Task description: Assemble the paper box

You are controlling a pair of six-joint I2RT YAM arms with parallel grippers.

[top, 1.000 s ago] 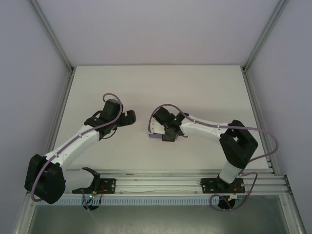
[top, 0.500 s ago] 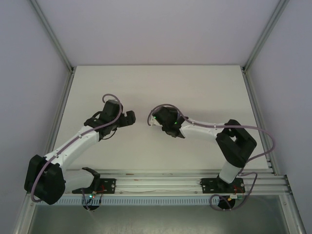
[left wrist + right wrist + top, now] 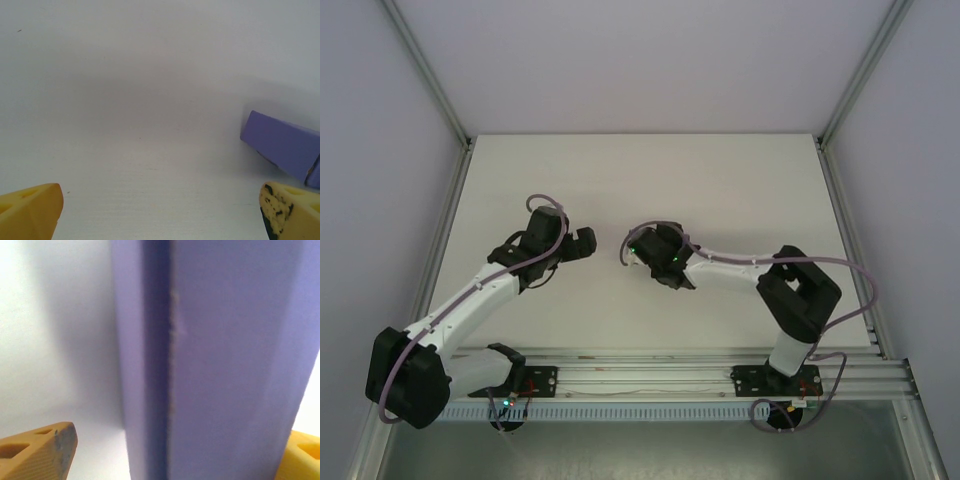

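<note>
2 arms angled inward; left gripper (image 3: 586,242), right gripper (image 3: 631,252) jaws wide apart.

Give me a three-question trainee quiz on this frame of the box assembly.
1. True or false: the left gripper holds the paper box.
2. The box's colour: A green, B purple, C red?
3. Fill in: the box sits between the fingers of the ____ gripper.
Key: 1 false; 2 B; 3 right gripper.

The purple paper box (image 3: 281,148) is folded into a rectangular block.
</note>
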